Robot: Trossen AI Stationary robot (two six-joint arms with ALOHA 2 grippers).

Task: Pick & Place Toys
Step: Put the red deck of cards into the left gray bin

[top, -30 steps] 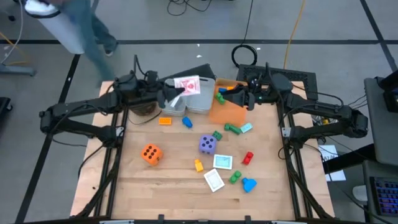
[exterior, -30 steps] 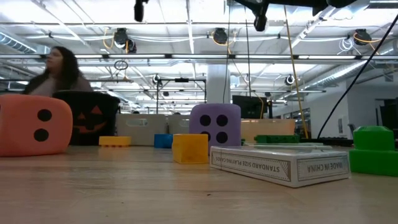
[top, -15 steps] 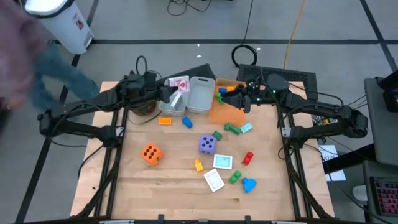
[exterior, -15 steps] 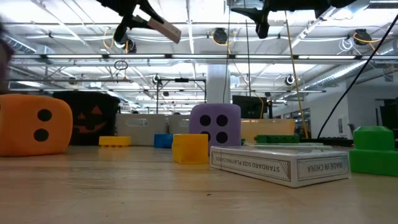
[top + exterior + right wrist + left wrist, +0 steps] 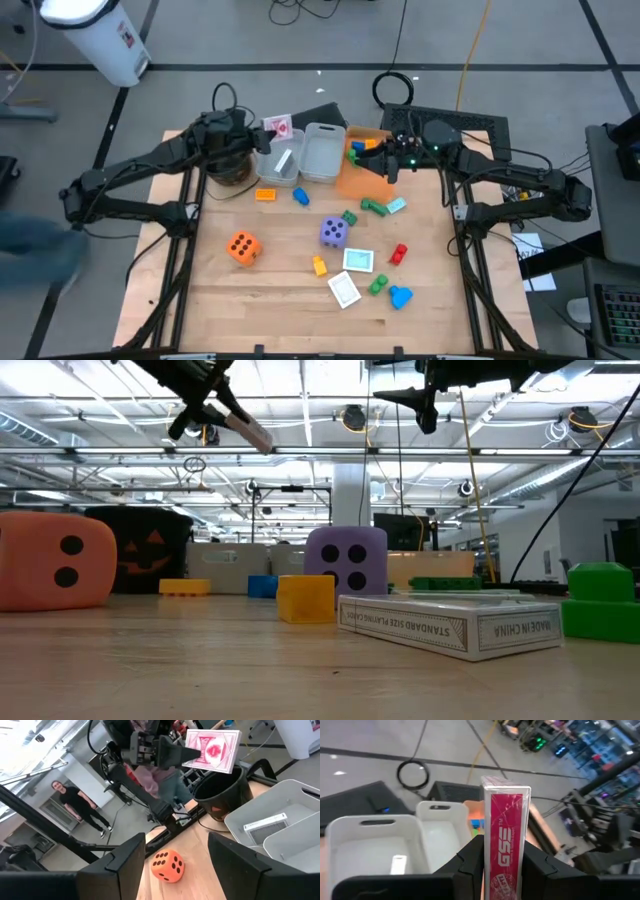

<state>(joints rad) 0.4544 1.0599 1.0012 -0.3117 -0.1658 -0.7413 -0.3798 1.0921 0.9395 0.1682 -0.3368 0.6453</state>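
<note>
High view: left end effector point(image 5: 262, 135) clamps a red card pack point(image 5: 277, 127) above the grey bins point(image 5: 322, 153); right end effector point(image 5: 385, 165), fingers parted and empty, over the orange bin point(image 5: 365, 183). Low view: purple die point(image 5: 346, 561) on the desk point(image 5: 200, 660). Left wrist view: pack upright between the fingers point(image 5: 470, 862).

We see bare bench point(image 5: 250, 300) along the lower left of the high view, open for a gripper. Mid-frame is crowded: the orange die point(image 5: 242, 247), purple die point(image 5: 333, 232), cards point(image 5: 358, 260) and blocks point(image 5: 399, 296) lie close together. At the upper edge the grey bins point(image 5: 322, 155), orange bin point(image 5: 362, 180) and black pot point(image 5: 232, 170) block passage.
</note>
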